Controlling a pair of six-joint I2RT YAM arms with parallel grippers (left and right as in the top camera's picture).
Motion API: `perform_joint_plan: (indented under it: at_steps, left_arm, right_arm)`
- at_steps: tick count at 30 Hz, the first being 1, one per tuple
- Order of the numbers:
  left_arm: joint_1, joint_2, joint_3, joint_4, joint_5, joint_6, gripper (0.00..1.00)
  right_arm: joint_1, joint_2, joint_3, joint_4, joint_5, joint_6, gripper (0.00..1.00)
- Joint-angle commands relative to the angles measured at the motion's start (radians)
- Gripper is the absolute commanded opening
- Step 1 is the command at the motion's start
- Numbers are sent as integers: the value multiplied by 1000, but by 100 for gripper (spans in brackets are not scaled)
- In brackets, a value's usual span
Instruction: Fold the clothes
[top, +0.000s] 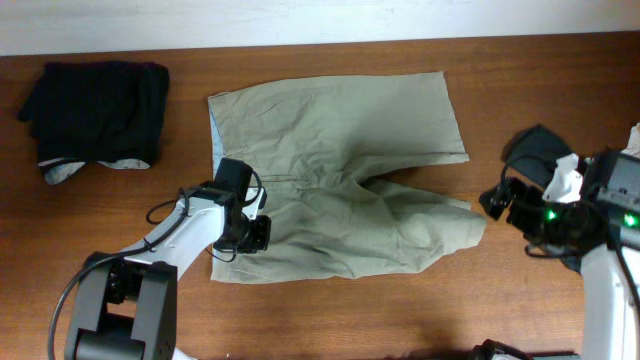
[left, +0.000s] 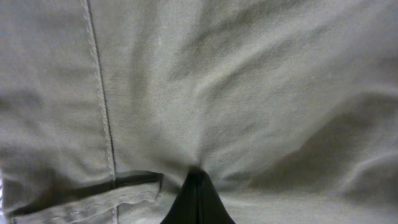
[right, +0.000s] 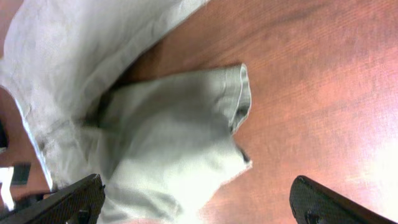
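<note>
Nearest the robot, the left gripper rests on the khaki shorts close to the near end of the waistband. In its wrist view the fingers are pressed together with cloth puckered at their tip, so it appears clamped on the fabric. The right gripper hangs just beside the hem of the near leg. Its wrist view shows the fingers spread wide with nothing between them.

The shorts lie mid-table, waistband to the robot's left, legs to its right. The near leg is rumpled, its hem curled over. The far leg lies flatter and lies apart from it at the crotch. No fold shows: neither leg is laid over the other, nor waist over hem.

Farthest, at the far left of the table, a black garment sits in a compact bundle with grey-white cloth showing at its near edge. It looks already folded.

Judgement: one pile appears done. The shorts are spread out but their folding has not begun.
</note>
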Motion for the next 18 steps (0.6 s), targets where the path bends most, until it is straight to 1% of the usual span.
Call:
perform_joint_plan:
  at_steps: [1, 2, 3, 4, 5, 6, 7, 9, 10, 14, 15, 18]
  left_arm:
    - [1, 47, -33, -10, -75, -29, 1]
    - [1, 47, -33, -9, -75, -29, 1]
    - [1, 47, -33, -8, -75, -29, 1]
    - [1, 47, -33, -8, -75, -28, 1]
    - [1, 47, -33, -8, -75, -28, 1]
    - [0, 47, -33, -8, -75, -28, 1]
    - [0, 47, -33, -8, -75, -29, 1]
    - [1, 47, -33, -8, -75, -28, 1]
    - [0, 47, -33, -7, -75, -28, 1]
    - [1, 47, -33, -2, -75, -28, 1]
    - [0, 47, -33, -1, -75, -28, 1]
    - [0, 47, -33, -1, -75, -28, 1]
  right_arm:
    - [-2, -53, -63, -69, -16, -23, 99]
    - [-3, -60, -105, -75, -18, -19, 95]
    - [-3, -65, -138, -72, -18, -12, 78]
    - [-5, -68, -172, -64, -18, -2, 41]
    - [-12, -68, -216, -50, -19, 19, 13]
    - [-19, -68, -249, -36, -23, 22, 5]
    - [-27, -68, -284, -23, -32, 21, 8]
    - [-34, -68, -339, 7, -129, 8, 43]
    - [-34, -67, -352, 19, -152, 6, 45]
    - [-34, -58, -402, 60, -158, 10, 72]
    - [-34, -50, -421, 78, -161, 19, 74]
    - [-34, -32, -456, 177, -222, 49, 74]
